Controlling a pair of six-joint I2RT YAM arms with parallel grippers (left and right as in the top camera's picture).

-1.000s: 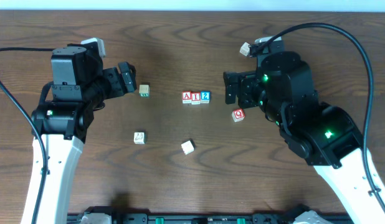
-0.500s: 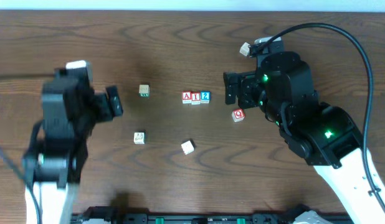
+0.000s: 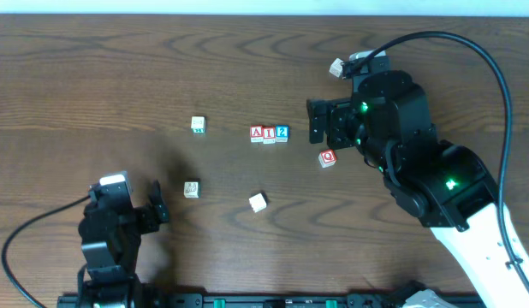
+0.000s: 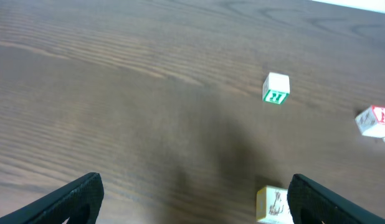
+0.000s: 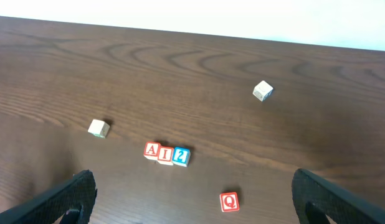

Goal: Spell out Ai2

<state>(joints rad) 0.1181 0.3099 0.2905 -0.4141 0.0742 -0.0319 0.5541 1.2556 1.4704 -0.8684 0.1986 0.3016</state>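
Note:
The cubes with a red A (image 3: 257, 133), a red I (image 3: 269, 133) and a blue 2 (image 3: 282, 132) stand touching in a row at the table's middle. They also show in the right wrist view: A (image 5: 152, 150), I (image 5: 166, 154), 2 (image 5: 180, 155). The A cube is at the right edge of the left wrist view (image 4: 374, 119). My right gripper (image 3: 314, 121) (image 5: 195, 202) is open and empty, just right of the row. My left gripper (image 3: 157, 204) (image 4: 192, 205) is open and empty near the front left edge.
A red Q cube (image 3: 327, 157) (image 5: 228, 201) lies right of the row. A green-marked cube (image 3: 198, 125) (image 4: 276, 88) lies to the left. A pale cube (image 3: 191, 189) (image 4: 273, 203) sits by the left gripper. A plain cube (image 3: 258, 202) lies in front.
My left arm has pulled back from the upper left of the table to the front left edge. The right arm and all the cubes have not moved.

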